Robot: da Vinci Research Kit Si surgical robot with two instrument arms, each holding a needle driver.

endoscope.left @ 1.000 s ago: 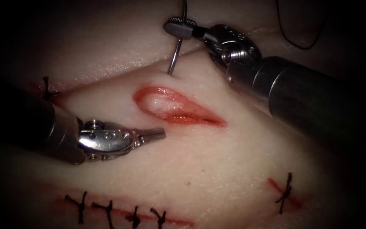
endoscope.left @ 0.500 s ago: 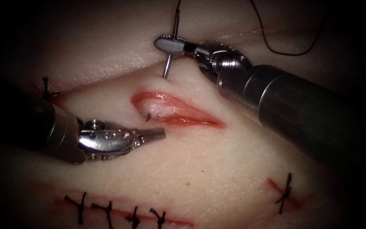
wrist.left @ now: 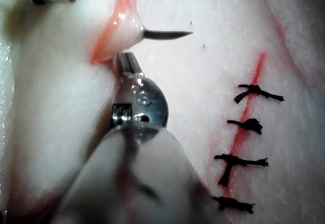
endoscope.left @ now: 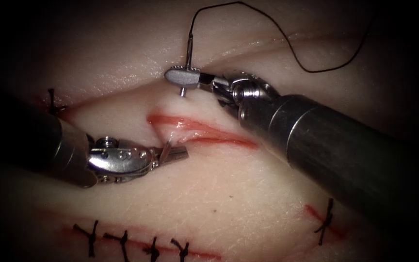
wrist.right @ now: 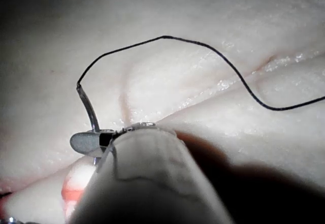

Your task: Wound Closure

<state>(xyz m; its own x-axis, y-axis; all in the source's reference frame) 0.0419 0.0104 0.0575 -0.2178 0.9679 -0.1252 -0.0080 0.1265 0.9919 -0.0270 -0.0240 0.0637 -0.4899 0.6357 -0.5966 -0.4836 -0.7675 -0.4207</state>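
My right tool (endoscope.left: 181, 76) is shut on the curved needle (endoscope.left: 188, 53) near its tail, just above the left part of the cut (endoscope.left: 209, 133). The needle enters the tissue (endoscope.left: 248, 194) below those jaws and passes through the cut's upper edge. Its tip (endoscope.left: 167, 147) comes out inside the cut, right beside my left tool (endoscope.left: 174, 154), which is shut and holds nothing. In the left wrist view the needle tip (wrist.left: 167, 33) juts from the wound edge past the left tool (wrist.left: 127, 64). Black thread (endoscope.left: 311, 72) loops from the needle tail (wrist.right: 89, 107), above my right tool (wrist.right: 89, 141).
A row of several black stitches (endoscope.left: 136, 242) closes an older cut near the front, also seen as stitches (wrist.left: 249, 127). Single stitches sit at the right (endoscope.left: 326, 221) and the far left (endoscope.left: 52, 102). The right shaft (endoscope.left: 335, 145) passes just beside the cut's right end.
The right tool moved left and down and turned, driving the needle through the cut's upper edge; the tip came out in the cut and reached the left tool's jaws. The left tool stayed.
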